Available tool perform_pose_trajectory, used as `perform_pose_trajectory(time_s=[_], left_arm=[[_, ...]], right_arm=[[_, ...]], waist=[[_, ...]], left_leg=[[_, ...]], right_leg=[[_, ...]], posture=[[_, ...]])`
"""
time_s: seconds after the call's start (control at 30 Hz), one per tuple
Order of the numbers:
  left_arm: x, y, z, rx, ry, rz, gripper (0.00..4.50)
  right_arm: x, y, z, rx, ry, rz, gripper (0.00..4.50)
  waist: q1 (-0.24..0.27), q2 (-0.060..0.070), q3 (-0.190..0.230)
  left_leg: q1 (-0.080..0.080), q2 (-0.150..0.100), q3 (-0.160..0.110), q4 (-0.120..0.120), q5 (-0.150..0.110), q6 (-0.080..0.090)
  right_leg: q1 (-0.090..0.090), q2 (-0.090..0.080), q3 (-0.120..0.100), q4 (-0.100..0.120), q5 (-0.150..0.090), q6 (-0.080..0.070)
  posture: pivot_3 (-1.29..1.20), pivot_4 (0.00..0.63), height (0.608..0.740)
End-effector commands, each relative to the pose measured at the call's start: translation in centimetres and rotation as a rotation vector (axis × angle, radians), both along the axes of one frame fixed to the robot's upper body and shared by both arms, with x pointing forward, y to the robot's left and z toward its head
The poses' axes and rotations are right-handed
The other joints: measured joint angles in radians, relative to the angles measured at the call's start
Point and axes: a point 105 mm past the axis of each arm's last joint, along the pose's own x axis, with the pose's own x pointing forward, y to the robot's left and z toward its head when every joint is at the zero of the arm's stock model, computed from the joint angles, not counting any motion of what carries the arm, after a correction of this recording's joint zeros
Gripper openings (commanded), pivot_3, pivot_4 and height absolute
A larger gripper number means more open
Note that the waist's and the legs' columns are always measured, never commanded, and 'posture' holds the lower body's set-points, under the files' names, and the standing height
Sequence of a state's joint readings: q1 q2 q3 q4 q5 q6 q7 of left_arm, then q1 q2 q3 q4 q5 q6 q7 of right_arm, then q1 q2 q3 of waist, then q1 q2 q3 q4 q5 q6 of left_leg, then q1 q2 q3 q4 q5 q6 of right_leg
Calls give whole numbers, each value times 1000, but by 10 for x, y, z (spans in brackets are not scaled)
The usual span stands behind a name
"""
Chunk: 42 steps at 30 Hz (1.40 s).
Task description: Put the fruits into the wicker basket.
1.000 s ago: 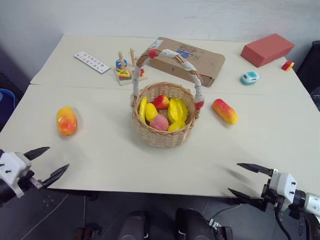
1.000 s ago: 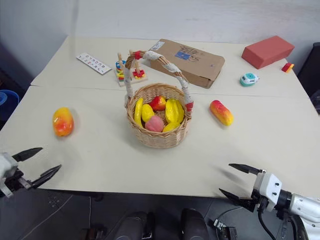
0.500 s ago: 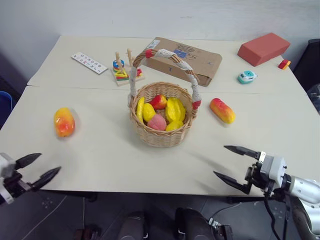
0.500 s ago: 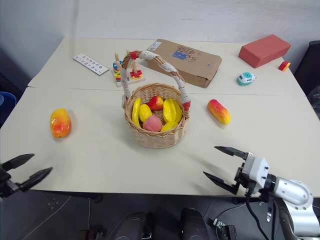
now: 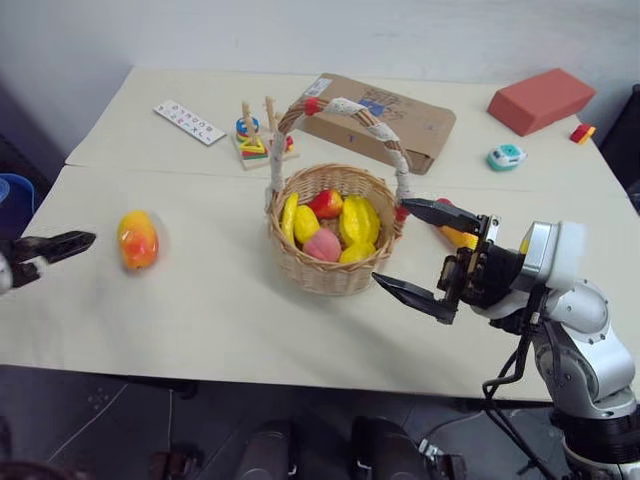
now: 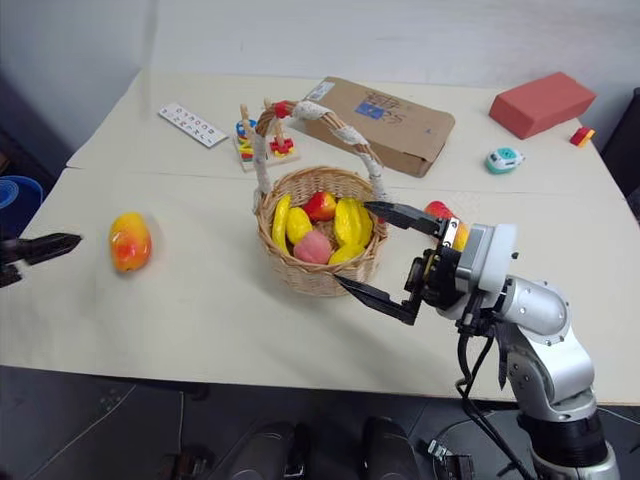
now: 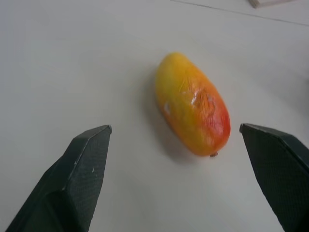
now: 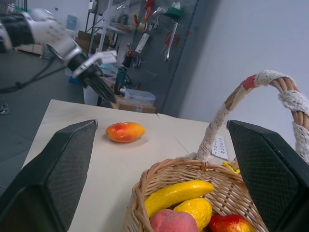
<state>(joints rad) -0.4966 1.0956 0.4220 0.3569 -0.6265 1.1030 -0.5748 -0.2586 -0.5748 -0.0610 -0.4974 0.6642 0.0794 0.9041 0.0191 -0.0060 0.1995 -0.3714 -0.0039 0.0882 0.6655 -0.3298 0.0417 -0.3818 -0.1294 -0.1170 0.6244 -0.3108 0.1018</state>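
1. Wicker basket (image 5: 333, 262), round, with a lace-wrapped arched handle, stands mid-table (image 5: 200, 320); small yellow, red and pink toy fruits (image 5: 335, 220) lie inside
2. Left mango (image 5: 137, 238) lies on the bare tabletop, well apart from the basket, on its left
3. Right mango (image 5: 458, 235) lies just right of the basket, partly hidden behind the right gripper
4. Left gripper (image 7: 183, 159), jaws spread wide and empty, hovers near the left mango, not touching it
5. Right gripper (image 5: 422, 255), jaws spread wide and empty, is raised beside the basket's right wall
6. Cardboard box (image 5: 385, 118), red block (image 5: 540, 98) and ring stacker (image 5: 257, 140) sit behind
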Motion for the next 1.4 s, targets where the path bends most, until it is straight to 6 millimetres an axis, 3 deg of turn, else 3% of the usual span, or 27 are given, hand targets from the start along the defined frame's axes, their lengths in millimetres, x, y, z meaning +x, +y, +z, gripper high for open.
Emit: perform_pose_trajectory(time_s=[0.03, 0.17, 0.3, 0.4, 0.47, 0.57, 0.7, 0.8, 0.9, 1.03, 1.1, 1.17, 1.23, 1.33, 1.4], left_arm=[[24, 2, -21, -9, 63, 46, 4500], [49, -8, -26, -8, 56, 21, 4500], [58, -27, -36, -33, 93, -62, 4500], [61, -34, -52, 11, 139, -96, 3905], [64, -37, -54, 5, 119, -110, 3262], [66, -43, -39, -25, -29, -191, 2421], [37, -62, 6, 59, -394, -519, 2388], [-14, -100, 40, 86, -491, -852, 2388], [-33, -136, 54, 96, -506, -1004, 2388], [-33, -189, 64, 98, -534, -1104, 2388], [-17, -230, 53, 127, -473, -1131, 2388], [0, -254, 47, 147, -448, -1090, 2388], [19, -263, 46, 137, -475, -996, 2388], [27, -275, 48, 96, -510, -967, 2388], [22, -281, 48, 43, -498, -1011, 3102]], right_arm=[[-1, 2, 1, -6, -28, 4, 4477], [-6, 5, -4, -16, -17, 2, 4477], [-8, 4, -9, -15, 4, -18, 4477], [-9, 4, -14, -20, 21, -23, 4500], [-9, 4, -18, -24, 26, -29, 4500], [-8, 0, -22, -29, 33, -52, 4500], [-8, -12, -30, -53, 47, -108, 4500], [-6, -29, -36, -77, 60, -199, 4500], [-5, -40, -40, -84, 71, -256, 4500], [-4, -45, -44, -92, 80, -287, 4500], [-5, -47, -46, -102, 89, -306, 4500], [-5, -48, -48, -105, 96, -318, 4500], [-5, -49, -47, -98, 99, -335, 4500], [-7, -49, -47, -89, 102, -358, 4500], [-8, -49, -48, -85, 105, -371, 4500]], waist=[[1, -1, 0], [-10, -11, -3], [-22, -11, -3], [-20, -11, -3], [-20, -11, -3], [-17, -11, -3], [-23, -12, -3], [-25, -13, -2], [-17, -12, -2], [-2, -6, -2], [9, -6, -2], [9, -6, -2], [6, -6, -2], [-8, -6, -2], [-11, -6, -2]], left_leg=[[0, 0, 3, 0, 0, 1], [-7, -1, 9, 2, 1, 3], [-7, -1, 10, 3, 1, 3], [-6, 0, 10, 5, 3, 3], [-6, 0, 10, 7, 3, 3], [-6, 0, 9, 8, 3, 3], [-7, 0, 8, 9, 2, 3], [-12, 4, 6, 13, 1, 1], [-16, 5, 2, 16, 0, 1], [-11, 2, 2, 17, 1, 3], [-10, 2, 2, 17, 1, 3], [-10, 1, 1, 17, 2, 3], [-10, 0, 3, 17, 2, 5], [-14, 0, 6, 17, 2, 5], [-15, 2, 5, 16, 2, 5]], right_leg=[[-2, 1, -1, 1, 0, 0], [-10, 2, -7, 4, 0, 0], [-10, 0, -9, 4, 0, 1], [-9, 0, -9, 5, 0, 1], [-9, -1, -9, 6, 0, 1], [-8, -2, -7, 7, 0, 1], [-9, -5, -1, 7, 0, 1], [-11, -4, -3, 4, 0, 1], [-11, -3, -4, 3, 0, 1], [-6, -5, 0, 3, 1, 1], [-5, -4, 1, 4, 1, 1], [-4, -2, 1, 5, 1, 3], [-4, 0, 2, 5, 2, 4], [-10, 0, 2, 5, 2, 4], [-12, 1, 1, 5, 2, 4]], posture=[[0, 150, 740], [0, 150, 740], [0, 150, 740], [0, 150, 740], [0, 150, 740], [0, 150, 740], [0, 150, 740], [0, 150, 740], [0, 150, 740], [0, 150, 740], [0, 150, 740], [0, 150, 740], [0, 150, 740], [0, 150, 740], [0, 150, 740]])
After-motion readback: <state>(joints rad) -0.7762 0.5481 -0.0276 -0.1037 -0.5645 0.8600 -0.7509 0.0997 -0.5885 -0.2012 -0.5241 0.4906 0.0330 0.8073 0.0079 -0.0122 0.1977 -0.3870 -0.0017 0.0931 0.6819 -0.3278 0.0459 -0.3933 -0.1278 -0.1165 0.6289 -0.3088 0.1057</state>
